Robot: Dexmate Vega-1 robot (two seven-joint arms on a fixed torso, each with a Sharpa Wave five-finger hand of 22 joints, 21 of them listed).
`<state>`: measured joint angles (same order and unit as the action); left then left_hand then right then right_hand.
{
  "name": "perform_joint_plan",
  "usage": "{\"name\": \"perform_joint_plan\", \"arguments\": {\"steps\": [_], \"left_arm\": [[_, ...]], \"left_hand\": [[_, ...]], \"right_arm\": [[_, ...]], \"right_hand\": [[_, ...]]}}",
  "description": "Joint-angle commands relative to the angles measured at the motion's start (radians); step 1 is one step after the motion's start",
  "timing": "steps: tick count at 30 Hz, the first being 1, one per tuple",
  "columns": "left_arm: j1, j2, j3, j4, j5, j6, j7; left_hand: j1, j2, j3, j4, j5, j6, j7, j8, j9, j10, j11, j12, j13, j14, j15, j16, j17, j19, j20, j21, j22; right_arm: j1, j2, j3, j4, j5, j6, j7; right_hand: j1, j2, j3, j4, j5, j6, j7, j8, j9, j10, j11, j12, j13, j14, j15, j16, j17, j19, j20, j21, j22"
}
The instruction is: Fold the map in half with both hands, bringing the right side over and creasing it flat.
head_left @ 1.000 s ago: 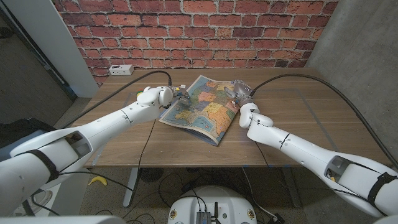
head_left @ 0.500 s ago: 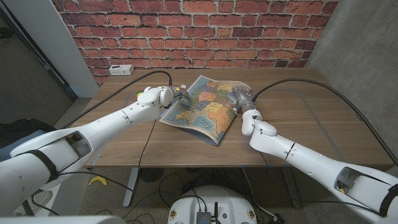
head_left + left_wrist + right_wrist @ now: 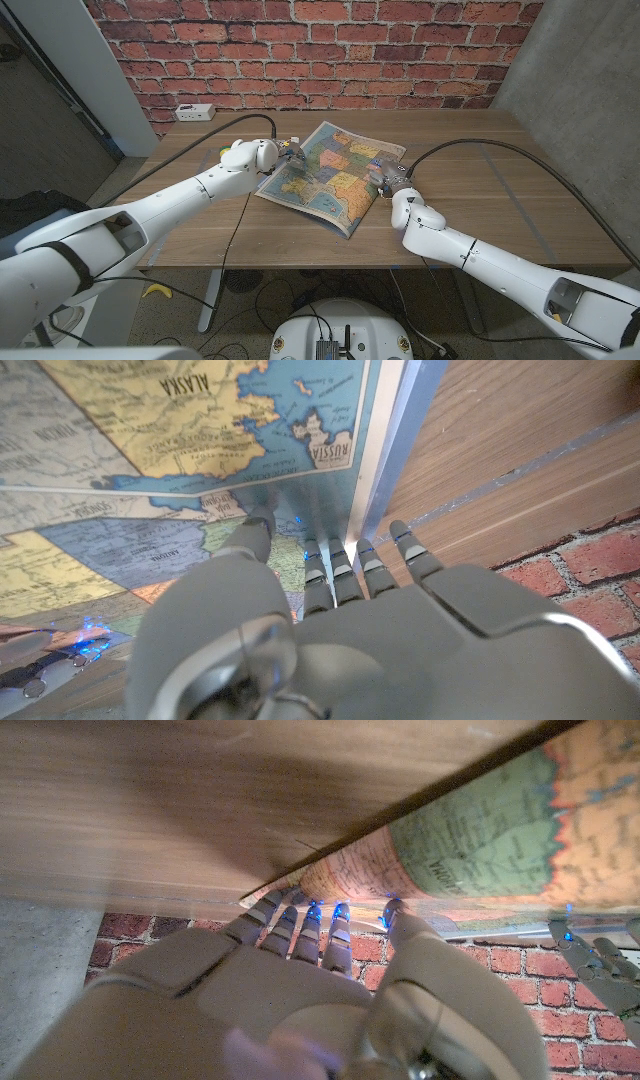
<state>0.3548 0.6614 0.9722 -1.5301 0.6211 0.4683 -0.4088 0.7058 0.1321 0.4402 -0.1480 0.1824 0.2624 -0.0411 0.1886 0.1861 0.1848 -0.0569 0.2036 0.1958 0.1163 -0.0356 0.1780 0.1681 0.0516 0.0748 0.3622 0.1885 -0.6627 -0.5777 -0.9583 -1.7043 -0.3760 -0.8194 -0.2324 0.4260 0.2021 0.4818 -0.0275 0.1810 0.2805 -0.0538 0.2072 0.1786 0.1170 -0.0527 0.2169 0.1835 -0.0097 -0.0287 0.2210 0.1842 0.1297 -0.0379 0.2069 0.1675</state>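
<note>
Map (image 3: 330,172) between left robot hand (image 3: 290,157) and right robot hand (image 3: 388,180)

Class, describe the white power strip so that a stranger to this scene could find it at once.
Start at the red brick wall behind the wooden table. Follow the table's far edge to its far left corner, left of the colourful map. The white power strip lies there against the bricks, the only small white block on the wood.
</note>
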Motion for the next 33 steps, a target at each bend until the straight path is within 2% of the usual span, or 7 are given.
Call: {"name": "perform_joint_plan", "arguments": {"steps": [1,6,7,10,13,20,33], "left_arm": [[-0.001,-0.001,-0.002,0.005,-0.001,-0.001,0.0],[0.01,0.007,-0.018,-0.002,-0.018,-0.019,0.022],[0.012,0.009,-0.021,-0.006,-0.02,-0.021,0.025],[0.009,0.011,-0.016,-0.01,-0.009,-0.018,0.023],[-0.001,0.003,-0.011,0.007,-0.009,-0.021,0.013],[-0.009,-0.009,-0.004,0.029,-0.007,-0.025,0.014],[-0.02,-0.023,0.007,0.055,-0.014,-0.036,0.011]], "left_hand": [[0.006,0.005,-0.005,0.001,0.001,0.001,0.001,0.002,0.003,0.008,0.0,0.004,0.0,0.002,-0.007,0.001,-0.001,0.0,0.002,-0.002,0.002],[0.005,0.003,-0.008,0.001,0.001,0.001,-0.002,0.003,0.003,0.008,-0.003,0.004,0.0,0.004,-0.007,0.002,-0.001,0.001,0.0,-0.003,0.002],[0.003,0.001,-0.011,0.002,0.0,-0.003,-0.003,0.001,0.003,0.009,-0.002,0.005,0.0,0.004,-0.007,0.002,-0.001,0.002,0.0,-0.003,0.002],[-0.005,-0.007,-0.019,0.005,-0.002,-0.01,-0.009,-0.001,0.003,0.007,-0.005,0.004,0.0,0.002,-0.006,0.002,0.0,-0.002,0.01,-0.006,0.002],[-0.009,-0.011,-0.024,0.006,-0.003,-0.009,-0.01,-0.001,0.003,0.006,-0.005,0.004,0.0,0.002,-0.006,0.002,0.0,-0.003,0.011,-0.007,0.002],[-0.012,-0.013,-0.028,0.007,-0.003,-0.009,-0.004,0.0,0.002,0.005,-0.006,0.003,0.0,0.001,-0.005,0.001,0.0,-0.003,0.015,-0.008,0.002],[-0.006,0.001,-0.025,0.007,-0.001,-0.015,-0.002,-0.001,0.002,0.004,-0.001,0.003,0.0,-0.002,-0.004,0.001,0.0,-0.005,0.019,-0.011,0.002]], "right_arm": [[0.073,0.007,-0.086,0.075,-0.01,-0.032,0.142],[0.095,0.02,-0.109,0.106,-0.023,-0.041,0.156],[0.097,0.022,-0.11,0.11,-0.024,-0.042,0.155],[0.098,0.023,-0.103,0.112,-0.023,-0.037,0.146],[0.093,0.017,-0.09,0.099,-0.021,-0.025,0.13],[0.061,-0.021,-0.043,0.016,-0.025,0.019,0.08],[-0.02,-0.067,0.042,-0.156,-0.107,0.049,-0.049]], "right_hand": [[0.033,-0.006,0.022,-0.012,0.002,-0.02,-0.01,-0.012,0.006,-0.018,-0.007,-0.016,0.003,-0.02,-0.085,-0.015,0.0,-0.017,-0.032,-0.008,0.003],[0.062,-0.014,0.033,-0.032,0.0,-0.044,-0.02,-0.022,0.006,-0.038,-0.021,-0.026,0.003,-0.039,-0.086,-0.026,-0.003,-0.027,-0.032,-0.014,0.002],[0.073,-0.018,0.037,-0.041,-0.001,-0.053,-0.026,-0.024,0.006,-0.04,-0.021,-0.026,0.002,-0.041,-0.085,-0.027,-0.004,-0.027,-0.029,-0.014,0.002],[0.087,-0.026,0.039,-0.056,-0.002,-0.061,-0.028,-0.025,0.006,-0.045,-0.023,-0.027,0.002,-0.042,-0.082,-0.029,-0.005,-0.028,-0.022,-0.015,0.002],[0.093,-0.031,0.039,-0.062,-0.003,-0.064,-0.029,-0.026,0.006,-0.045,-0.021,-0.027,0.002,-0.042,-0.081,-0.029,-0.006,-0.029,-0.018,-0.015,0.002],[0.1,-0.038,0.035,-0.072,-0.005,-0.059,-0.036,-0.022,0.006,-0.042,-0.018,-0.025,0.002,-0.035,-0.079,-0.027,-0.006,-0.026,-0.013,-0.014,0.002],[0.091,-0.039,0.02,-0.068,-0.008,-0.046,-0.041,-0.016,0.007,-0.031,-0.016,-0.02,0.003,-0.018,-0.078,-0.02,-0.003,-0.009,-0.002,-0.009,0.003]]}}
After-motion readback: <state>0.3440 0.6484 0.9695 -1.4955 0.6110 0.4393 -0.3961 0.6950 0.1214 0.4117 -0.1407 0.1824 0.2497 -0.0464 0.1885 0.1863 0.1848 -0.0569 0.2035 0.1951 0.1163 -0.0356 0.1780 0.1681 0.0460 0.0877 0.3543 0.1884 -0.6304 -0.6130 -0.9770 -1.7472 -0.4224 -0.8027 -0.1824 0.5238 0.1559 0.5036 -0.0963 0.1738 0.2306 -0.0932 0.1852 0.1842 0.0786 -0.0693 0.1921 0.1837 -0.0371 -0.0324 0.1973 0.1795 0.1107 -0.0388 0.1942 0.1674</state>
